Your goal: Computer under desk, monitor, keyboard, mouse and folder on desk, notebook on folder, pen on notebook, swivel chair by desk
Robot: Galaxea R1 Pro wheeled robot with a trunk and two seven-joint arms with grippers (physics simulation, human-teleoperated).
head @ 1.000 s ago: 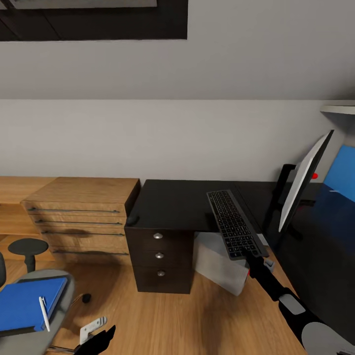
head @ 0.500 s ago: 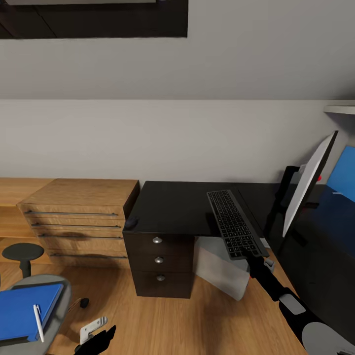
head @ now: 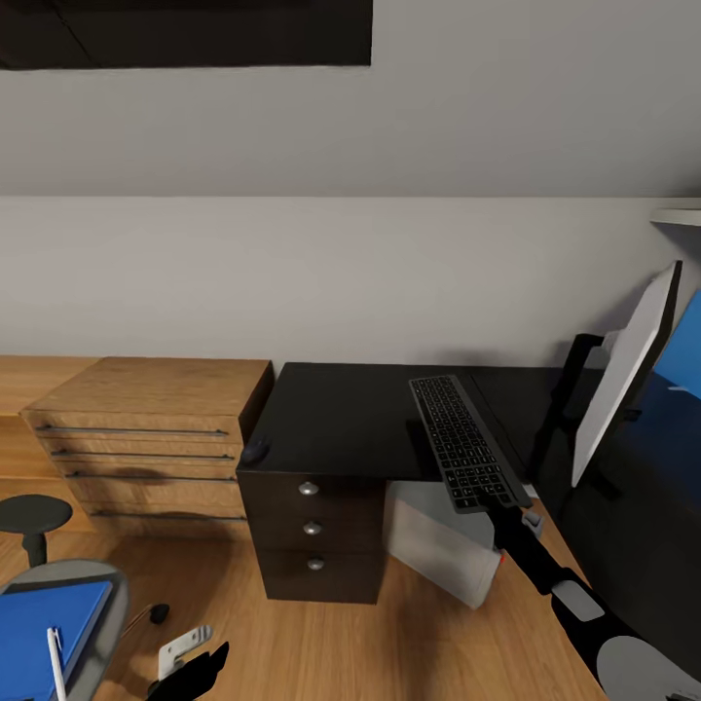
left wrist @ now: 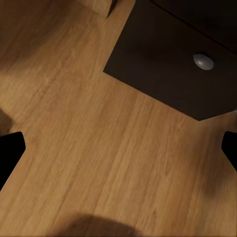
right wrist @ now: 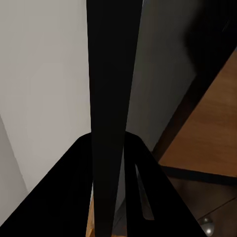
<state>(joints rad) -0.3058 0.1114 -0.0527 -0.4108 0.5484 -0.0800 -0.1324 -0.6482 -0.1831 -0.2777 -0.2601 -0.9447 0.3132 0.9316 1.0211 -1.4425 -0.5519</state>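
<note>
Keyboard (head: 464, 444): held in the air by its near end, slanting out over the front edge of the worktop (head: 341, 414), keys up; probably carried this way so it can be laid flat beside the monitor.
Right tool (head: 501, 508): clamped on the keyboard's near short edge; in the right wrist view the keyboard (right wrist: 111, 113) runs edge-on between the fingers.
Left tool (head: 190, 672): low over the floor (left wrist: 89, 148) in front of the worktop's drawers (head: 312, 529), fingers apart, holding nothing.
Monitor (head: 628, 370): standing on the worktop's right part, seen nearly edge-on, pale back showing.
Mouse (head: 255, 450): at the worktop's left front corner, well apart from the monitor.
Computer (head: 438, 540): on the floor under the worktop, right of the drawers.
Folder (head: 44, 638): on the chair (head: 92, 623) seat, left of the worktop, with the pen (head: 55, 662) lying on it.
Step, judged: bringing the keyboard in to set it down next to the monitor.
</note>
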